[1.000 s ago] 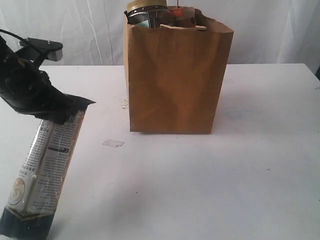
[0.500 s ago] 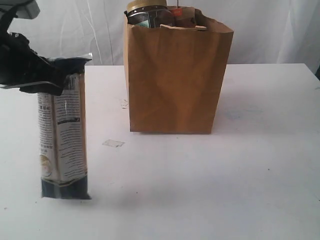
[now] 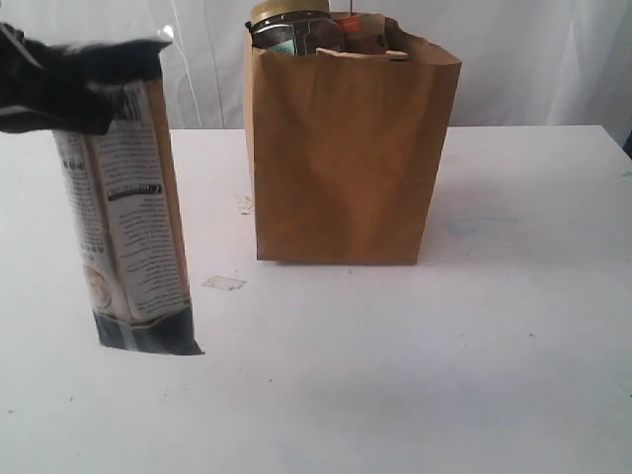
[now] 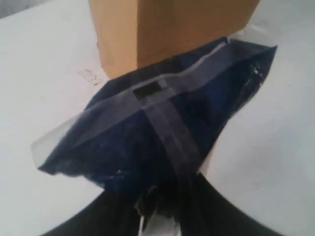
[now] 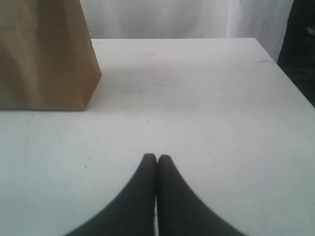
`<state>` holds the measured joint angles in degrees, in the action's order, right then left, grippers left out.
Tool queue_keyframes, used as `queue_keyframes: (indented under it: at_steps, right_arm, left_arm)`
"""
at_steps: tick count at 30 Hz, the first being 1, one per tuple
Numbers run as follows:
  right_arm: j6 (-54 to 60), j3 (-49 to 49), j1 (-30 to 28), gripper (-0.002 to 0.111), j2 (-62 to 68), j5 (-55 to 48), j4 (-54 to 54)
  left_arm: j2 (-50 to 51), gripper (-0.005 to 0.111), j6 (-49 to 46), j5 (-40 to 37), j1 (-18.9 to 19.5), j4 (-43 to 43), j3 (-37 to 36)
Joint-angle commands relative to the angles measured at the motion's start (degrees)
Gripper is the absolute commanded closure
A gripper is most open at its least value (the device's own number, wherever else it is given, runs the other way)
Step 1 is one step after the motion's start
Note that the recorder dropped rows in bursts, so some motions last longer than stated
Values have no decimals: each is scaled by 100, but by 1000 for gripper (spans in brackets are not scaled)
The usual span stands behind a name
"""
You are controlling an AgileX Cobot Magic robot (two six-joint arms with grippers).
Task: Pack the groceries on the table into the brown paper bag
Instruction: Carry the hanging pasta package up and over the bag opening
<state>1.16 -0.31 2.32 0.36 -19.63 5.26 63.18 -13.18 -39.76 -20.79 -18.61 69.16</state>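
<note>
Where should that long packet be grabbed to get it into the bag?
Pinch the long packet by its flat dark sealed end, from the side, as the left gripper does: that seam is thin, and the body hangs nearly upright beneath, ready to lower into the brown paper bag.

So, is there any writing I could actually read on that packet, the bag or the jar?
Long cream-black packet: rows of dark print, too small and blurred to read.
Yellow-lidded jar: a bit of label shows, unreadable.
Brown paper bag: plain, no print.
</note>
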Motion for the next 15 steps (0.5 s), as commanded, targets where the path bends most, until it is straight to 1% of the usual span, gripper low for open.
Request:
queue_keyframes:
  at_steps: [1,7,11,15]
  right_arm:
    - [13,31,-4,108,-36,53,-18]
    - [13,31,-4,108,-36,53,-18]
    - [13,31,-4,108,-36,53,-18]
    - [13,31,-4,108,-36,53,-18]
  left_arm:
    - [-273,107,-486,268,5,-1221,885]
    - [-238,107,-1274,309,5,-2393,2042]
    - [-181,107,-1275,704,5,-2780,2625]
    - [131,107,-1275,740,5,-3128,3135]
